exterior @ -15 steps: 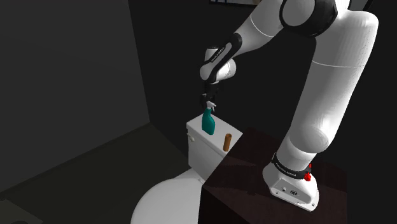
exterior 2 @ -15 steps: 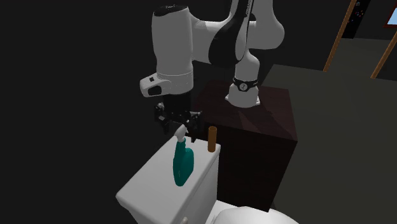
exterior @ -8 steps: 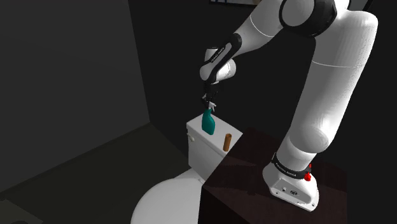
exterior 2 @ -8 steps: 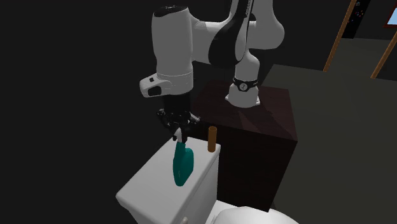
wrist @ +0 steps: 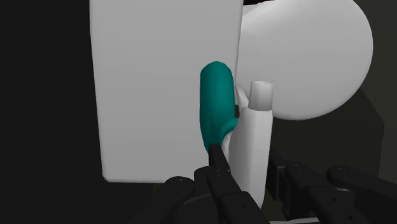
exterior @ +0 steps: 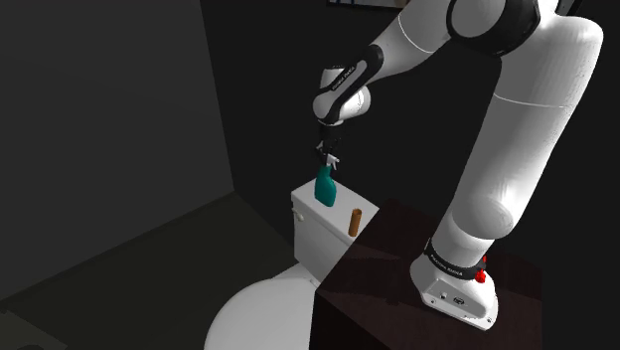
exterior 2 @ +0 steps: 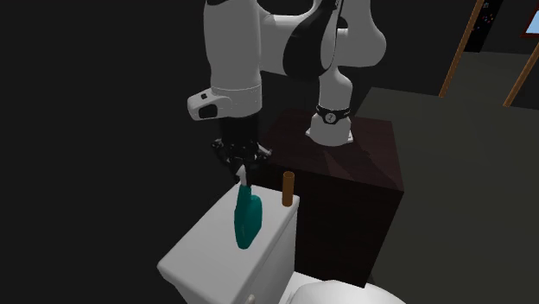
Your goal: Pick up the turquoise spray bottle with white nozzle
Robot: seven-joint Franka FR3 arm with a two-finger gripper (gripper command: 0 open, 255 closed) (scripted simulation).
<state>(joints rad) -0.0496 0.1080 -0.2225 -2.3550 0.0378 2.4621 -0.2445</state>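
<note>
Dark bathroom, white toilet tank (exterior 2: 207, 250) below; your gripper (exterior 2: 244, 179) pinches the turquoise spray bottle (exterior 2: 247, 220) by its white nozzle (wrist: 251, 137). Probably light, stiff, slick; it may swing.

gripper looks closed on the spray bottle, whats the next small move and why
Probably a short, straight lift. The gripper seems shut on the head of the turquoise spray bottle, whose base is close to the toilet tank lid. A brown cylinder stands nearby, so rising vertically looks safer than swinging sideways.
</note>
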